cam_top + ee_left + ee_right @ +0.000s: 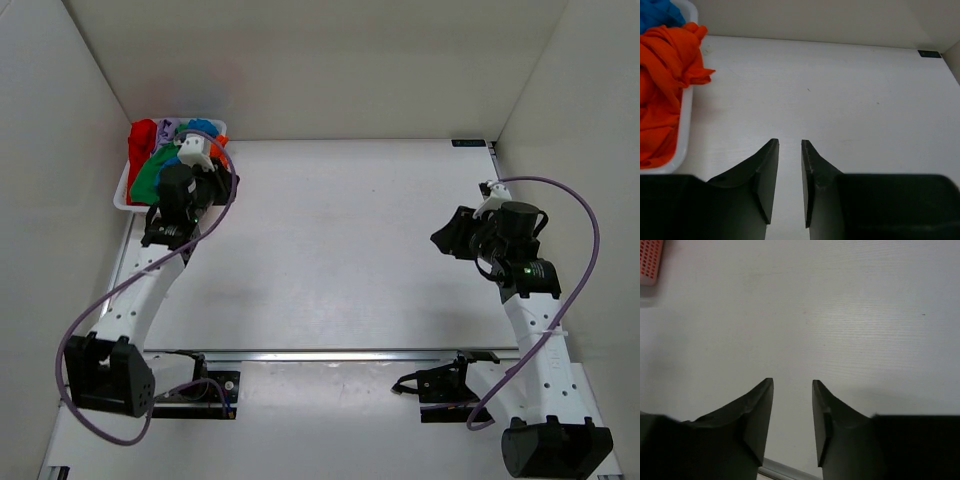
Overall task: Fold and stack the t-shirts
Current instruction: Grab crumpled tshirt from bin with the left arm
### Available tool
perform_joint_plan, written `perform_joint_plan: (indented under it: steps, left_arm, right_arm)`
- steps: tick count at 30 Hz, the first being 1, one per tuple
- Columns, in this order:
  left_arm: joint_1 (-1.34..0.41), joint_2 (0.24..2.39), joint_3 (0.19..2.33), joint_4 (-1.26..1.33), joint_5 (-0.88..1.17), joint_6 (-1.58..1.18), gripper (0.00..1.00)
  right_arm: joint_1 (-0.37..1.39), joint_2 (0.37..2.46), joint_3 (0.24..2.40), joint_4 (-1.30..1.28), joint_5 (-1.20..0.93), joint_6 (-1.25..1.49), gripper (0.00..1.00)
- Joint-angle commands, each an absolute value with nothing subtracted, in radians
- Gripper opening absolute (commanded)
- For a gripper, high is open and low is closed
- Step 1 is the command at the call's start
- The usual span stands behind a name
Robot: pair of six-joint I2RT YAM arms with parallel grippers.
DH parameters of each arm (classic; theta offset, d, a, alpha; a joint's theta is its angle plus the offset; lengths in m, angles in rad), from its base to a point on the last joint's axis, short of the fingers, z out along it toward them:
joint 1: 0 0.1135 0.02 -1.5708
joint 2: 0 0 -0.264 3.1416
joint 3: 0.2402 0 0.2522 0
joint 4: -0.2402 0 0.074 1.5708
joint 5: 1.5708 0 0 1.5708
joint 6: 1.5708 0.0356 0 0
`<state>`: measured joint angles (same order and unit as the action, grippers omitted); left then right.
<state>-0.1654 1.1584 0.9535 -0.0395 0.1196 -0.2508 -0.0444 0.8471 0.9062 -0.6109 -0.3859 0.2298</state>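
Top external view, crumpled soft t-shirts [170,160] heaped in smooth white tray [122,200] at ten o'clock, left gripper [789,144] just beside, right gripper [792,382] at three o'clock, both black wedge jaws parted, apparently empty.

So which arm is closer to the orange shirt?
Left. The left end effector hangs right next to the tray holding the orange shirt. The right end effector is far across the table, nowhere near the shirt.
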Motion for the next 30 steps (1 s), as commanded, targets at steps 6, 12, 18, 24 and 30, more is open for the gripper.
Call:
perform_joint_plan:
  steps: [6, 12, 18, 24, 30]
  left_arm:
    - [-0.089, 1.437, 1.187, -0.072, -0.026, -0.268, 0.81]
    - [0.0, 1.644, 1.345, -0.106, -0.081, -0.285, 0.32]
    - [-0.002, 1.793, 1.462, -0.133, -0.181, -0.275, 0.76]
    - [0.037, 1.955, 1.593, -0.146, -0.222, -0.275, 0.79]
    - [0.044, 2.051, 1.743, -0.224, -0.25, -0.276, 0.02]
  right_arm:
    - [-0.034, 0.865, 0.923, -0.528, -0.383, 0.221, 0.56]
    - [-0.058, 0.89, 0.859, -0.456, -0.451, 0.261, 0.58]
    - [-0.058, 0.923, 0.854, -0.431, -0.465, 0.268, 0.58]
    - [-0.051, 0.956, 0.856, -0.429, -0.457, 0.271, 0.59]
    - [-0.032, 0.969, 0.835, -0.413, -0.453, 0.276, 0.58]
